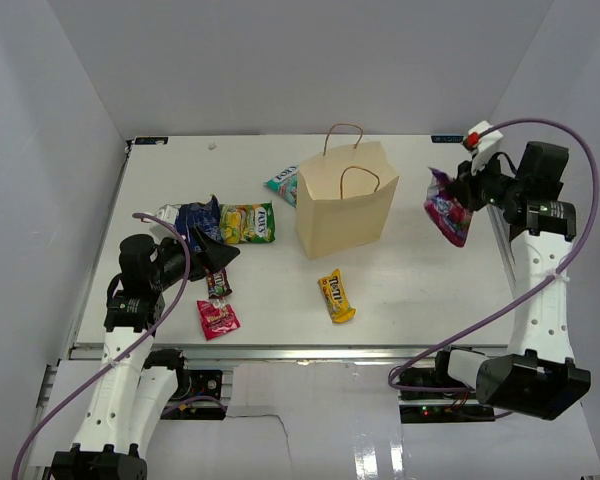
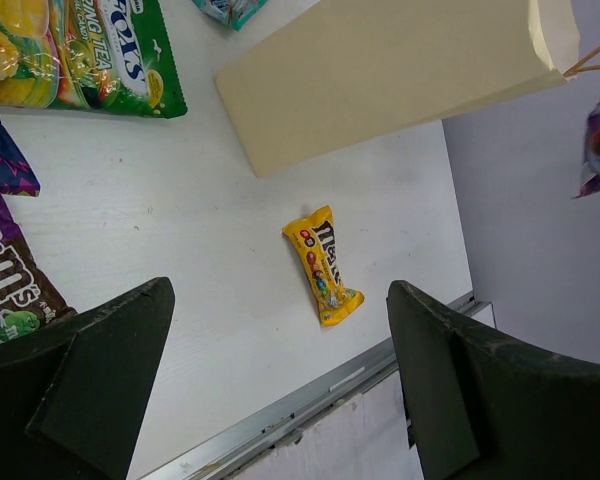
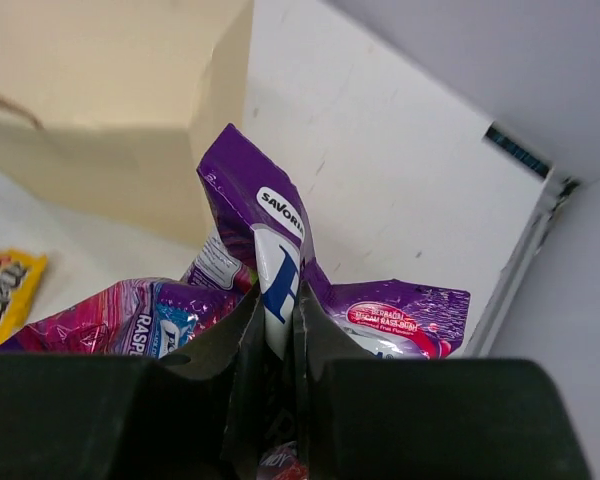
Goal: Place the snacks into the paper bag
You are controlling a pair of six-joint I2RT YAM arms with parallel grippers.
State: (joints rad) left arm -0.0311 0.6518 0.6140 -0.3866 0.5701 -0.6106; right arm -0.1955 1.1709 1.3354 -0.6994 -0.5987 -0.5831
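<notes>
The tan paper bag (image 1: pixel 345 205) (image 2: pixel 380 70) (image 3: pixel 110 100) stands upright mid-table. To its right my right gripper (image 1: pixel 467 190) (image 3: pixel 277 320) is shut on the purple bag (image 1: pixel 447 212) (image 3: pixel 270 230) and holds it above the table. My left gripper (image 1: pixel 215 255) (image 2: pixel 280 290) is open and empty over the left snacks. The yellow candy bag (image 1: pixel 336 296) (image 2: pixel 323 265) lies in front of the paper bag. At the left lie the green-yellow pack (image 1: pixel 248 223) (image 2: pixel 90 50), dark blue bag (image 1: pixel 195 220), brown bar (image 1: pixel 218 283) (image 2: pixel 5 275) and pink-red packet (image 1: pixel 218 318). The teal packet (image 1: pixel 282 184) lies by the paper bag's left side.
A metal rail (image 2: pixel 280 420) runs along the table's front edge, well in front of and far below the left gripper. White walls enclose the table on the left, back and right. The right arm stands at the table's right edge (image 1: pixel 500 250).
</notes>
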